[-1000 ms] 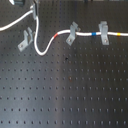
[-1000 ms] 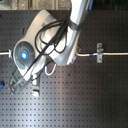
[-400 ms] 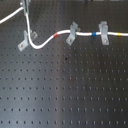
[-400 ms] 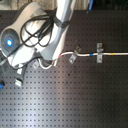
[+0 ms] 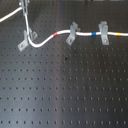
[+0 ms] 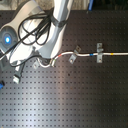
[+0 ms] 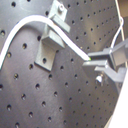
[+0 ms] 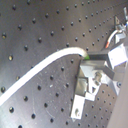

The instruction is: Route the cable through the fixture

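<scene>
The white cable (image 5: 55, 34) with red, blue and yellow bands runs in from the first exterior view's right and curves down to the fixture (image 5: 27, 40), a grey U clip on a long slanted foot. From there it rises along my gripper (image 5: 25, 29) and trails off to the upper left. My gripper is shut on the cable just above the fixture. In the first wrist view the cable (image 7: 30, 25) lies across the fixture's prongs (image 7: 50, 42) and ends in my gripper (image 7: 97, 64). In the second exterior view the arm (image 6: 52, 45) hides most of the fixture.
The cable passes through a narrower slanted grey clip (image 5: 72, 34) and a squarer grey clip (image 5: 104, 32); both also show in the second exterior view (image 6: 73, 55) (image 6: 99, 52). The black perforated board (image 5: 65, 90) carries everything. Black hoses (image 6: 32, 30) hang on the arm.
The arm has swung toward the second exterior view's left. The held stretch of cable has come down against the fixture. The two other clips have not moved.
</scene>
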